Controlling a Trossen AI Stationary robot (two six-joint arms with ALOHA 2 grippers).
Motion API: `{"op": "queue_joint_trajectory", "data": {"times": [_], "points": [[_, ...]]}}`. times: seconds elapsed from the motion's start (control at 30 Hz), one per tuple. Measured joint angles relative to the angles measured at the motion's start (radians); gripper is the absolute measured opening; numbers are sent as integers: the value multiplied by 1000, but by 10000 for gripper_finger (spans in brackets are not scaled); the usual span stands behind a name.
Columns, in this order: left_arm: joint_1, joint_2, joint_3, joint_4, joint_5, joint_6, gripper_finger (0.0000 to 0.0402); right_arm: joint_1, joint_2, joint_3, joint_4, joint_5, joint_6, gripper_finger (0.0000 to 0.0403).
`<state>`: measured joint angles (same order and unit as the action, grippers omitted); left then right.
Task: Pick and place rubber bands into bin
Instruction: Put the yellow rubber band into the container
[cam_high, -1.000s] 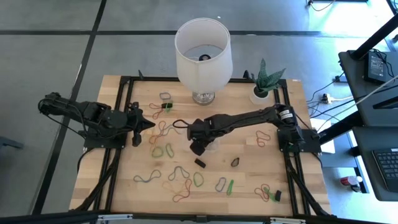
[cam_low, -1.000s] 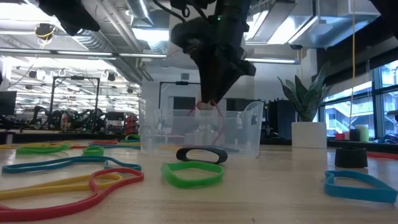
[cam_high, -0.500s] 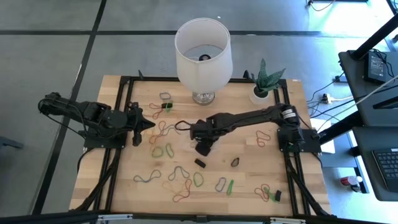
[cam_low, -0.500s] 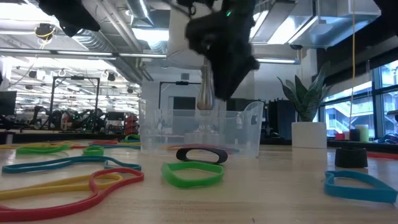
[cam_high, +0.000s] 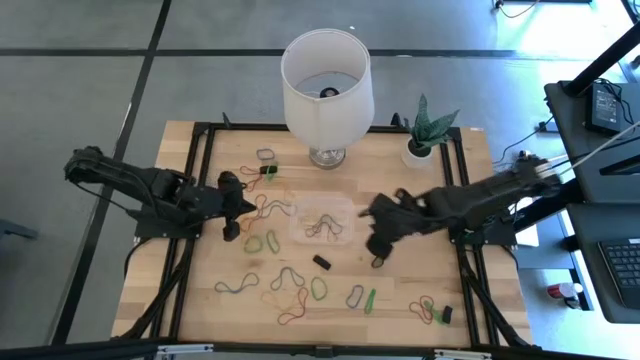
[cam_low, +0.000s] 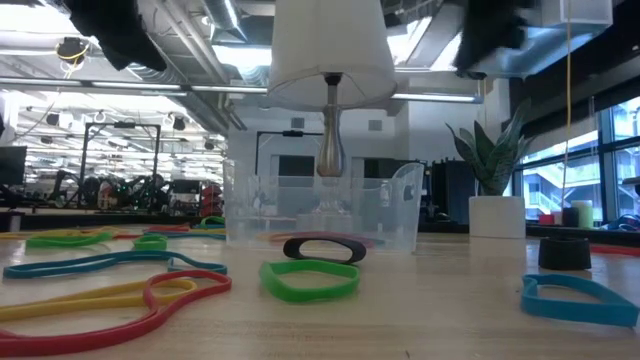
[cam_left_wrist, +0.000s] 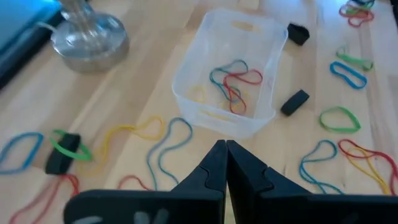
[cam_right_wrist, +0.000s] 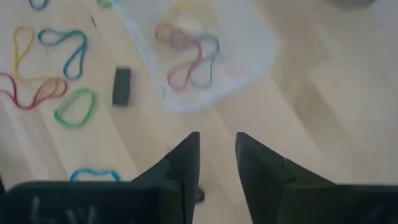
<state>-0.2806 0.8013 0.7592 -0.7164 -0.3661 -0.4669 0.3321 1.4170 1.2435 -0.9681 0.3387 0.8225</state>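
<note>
Table (cam_high: 190, 300): right gripper (cam_high: 378, 240) empty beside bin (cam_high: 322, 221).

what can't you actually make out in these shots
- How many rubber bands lie in the bin: they overlap in a tangle in both wrist views and are too small in the high view.
- The lampshade: its top is cut off by the low view's upper edge.
- The right gripper: its arm is only a dark blur at the top of the low view.
- The dark object inside the lampshade: too small in the high view.
</note>
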Motion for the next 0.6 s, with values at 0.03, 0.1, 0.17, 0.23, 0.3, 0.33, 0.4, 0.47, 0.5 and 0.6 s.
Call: {"op": "queue_joint_trajectory", "data": {"times": [0.03,0.1,0.17,0.23,0.3,0.33,0.4,0.47,0.5,0.6], "points": [[0,20,14,-15,6,-9,2,17,-40,-62,26,0,32,103],[0,62,46,-54,8,-30,3,51,-111,-179,78,0,114,97],[7,101,77,-106,-1,-60,3,81,-170,-288,135,1,204,93],[32,136,105,-178,-7,-90,3,104,-217,-387,205,0,291,91],[69,164,121,-244,-6,-136,5,121,-251,-471,287,0,358,88],[90,172,122,-276,2,-167,8,128,-263,-508,335,0,379,87],[140,190,123,-331,28,-212,17,138,-277,-570,429,0,404,85],[195,206,123,-395,80,-246,31,141,-282,-615,517,-1,406,82],[223,216,123,-426,101,-261,39,141,-282,-631,558,0,405,81],[309,244,123,-504,125,-319,67,141,-282,-661,624,0,403,75]]}}
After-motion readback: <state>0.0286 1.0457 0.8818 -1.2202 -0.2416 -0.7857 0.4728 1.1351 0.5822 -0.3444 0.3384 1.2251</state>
